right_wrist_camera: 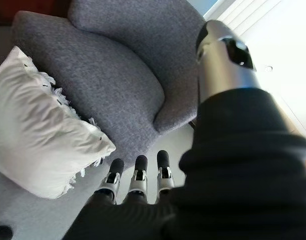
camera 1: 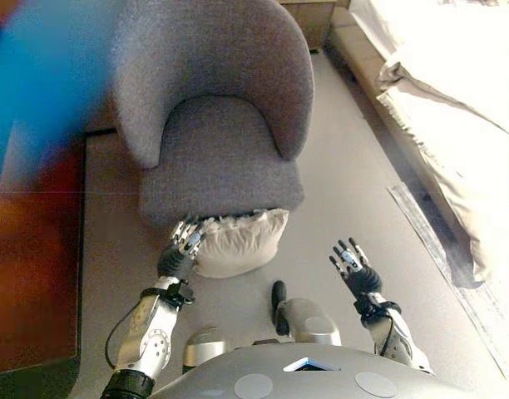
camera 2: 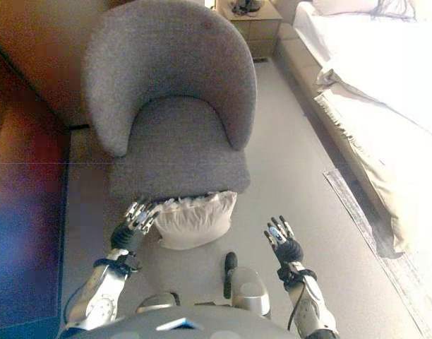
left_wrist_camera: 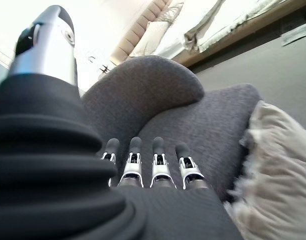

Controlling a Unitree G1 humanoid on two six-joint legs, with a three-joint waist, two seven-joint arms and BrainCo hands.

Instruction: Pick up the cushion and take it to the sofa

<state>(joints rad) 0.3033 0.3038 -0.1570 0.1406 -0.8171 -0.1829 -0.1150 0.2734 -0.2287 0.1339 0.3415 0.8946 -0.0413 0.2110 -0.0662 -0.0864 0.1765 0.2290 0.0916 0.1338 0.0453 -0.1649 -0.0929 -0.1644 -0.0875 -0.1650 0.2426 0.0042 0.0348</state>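
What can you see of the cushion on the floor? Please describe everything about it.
The cushion is cream-white, soft and rumpled, made of what looks like cloth, with a short fringe along its edge. It lies on the grey floor, leaning against the front of the grey armchair. The left hand is at its left edge with straight fingers; contact cannot be confirmed. The right hand is open and clearly apart, to its right.

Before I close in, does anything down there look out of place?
Yes: the cream fringed cushion lies on the floor, leaning against the front of the grey fabric armchair rather than on its seat. The left hand is open at its edge; the right hand is open, clear of it.
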